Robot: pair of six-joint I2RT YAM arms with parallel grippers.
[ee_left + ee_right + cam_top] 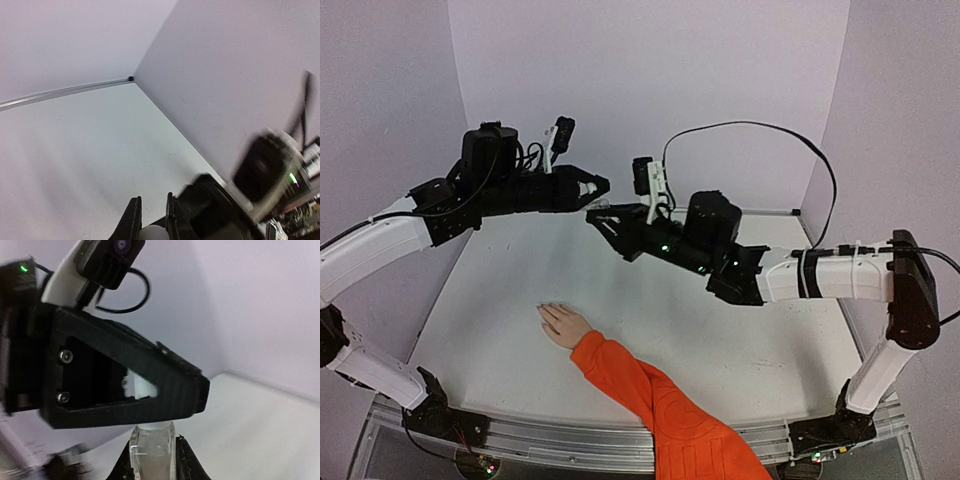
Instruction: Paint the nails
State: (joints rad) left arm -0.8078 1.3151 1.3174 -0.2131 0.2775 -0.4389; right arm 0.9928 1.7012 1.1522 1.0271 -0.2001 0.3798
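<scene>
- nails (544, 311) (barely visible) tip the pale hand (565, 325), which lies flat on the table (490, 300) with its fingers together; orange sleeve (650, 395) runs off the near edge
- left gripper (600, 186), raised well above the hand, has its fingers closed around a small pale object (152, 233)
- right gripper (598, 215), just under the left one, pinches a small white bottle (152, 452) upright

The hand (563, 325) lies on the table (490, 300) (left of centre, near side). Above and behind it, the left gripper (600, 186) meets the right gripper (599, 216), which holds a bottle (150, 450).
</scene>
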